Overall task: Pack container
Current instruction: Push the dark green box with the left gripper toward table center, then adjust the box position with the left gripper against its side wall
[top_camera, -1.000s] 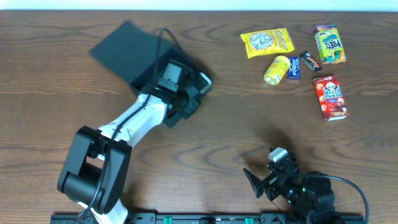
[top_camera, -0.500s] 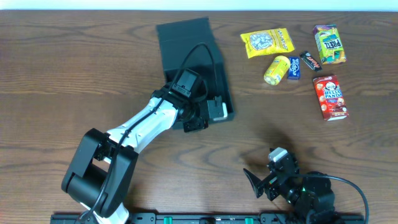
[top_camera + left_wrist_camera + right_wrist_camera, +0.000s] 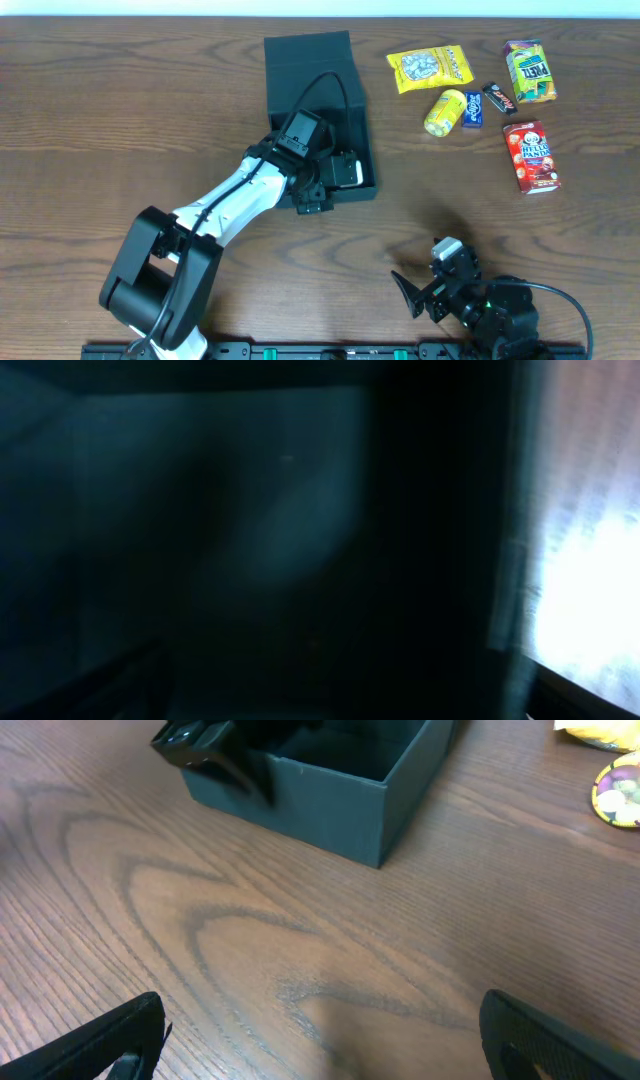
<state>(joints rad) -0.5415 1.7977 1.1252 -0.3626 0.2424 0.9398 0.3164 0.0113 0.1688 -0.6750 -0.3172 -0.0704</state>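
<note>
We have the matte black shallow cardboard box [image 3: 350, 130] on the dark brown wooden table [image 3: 100, 120], a little left of centre and toward the far edge. Its hinged flap lid [image 3: 306, 50] is folded open on the far side.

Our left gripper [image 3: 335, 185] sits at the box's near wall, close to the near-left corner. In the right wrist view one black finger [image 3: 215, 750] of it lies at the outside of that wall. Our left wrist view is nearly black: the box's dim inside fills most of it, with bright table at one edge. We cannot tell whether this gripper is clenched on the wall or loose around it.

Our right gripper [image 3: 320, 1010] rests low by the table's near edge, well apart from the box. Its fingers are spread wide over bare wood.

To the right of the box, apart from it, lie six snacks:
- a yellow crinkled snack bag [image 3: 428, 68]
- a yellow round canister [image 3: 445, 112]
- a small blue packet [image 3: 473, 108] just beside the canister
- a small dark bar [image 3: 499, 97]
- a green snack box [image 3: 528, 72]
- a red Hello Panda box [image 3: 532, 155]
</note>
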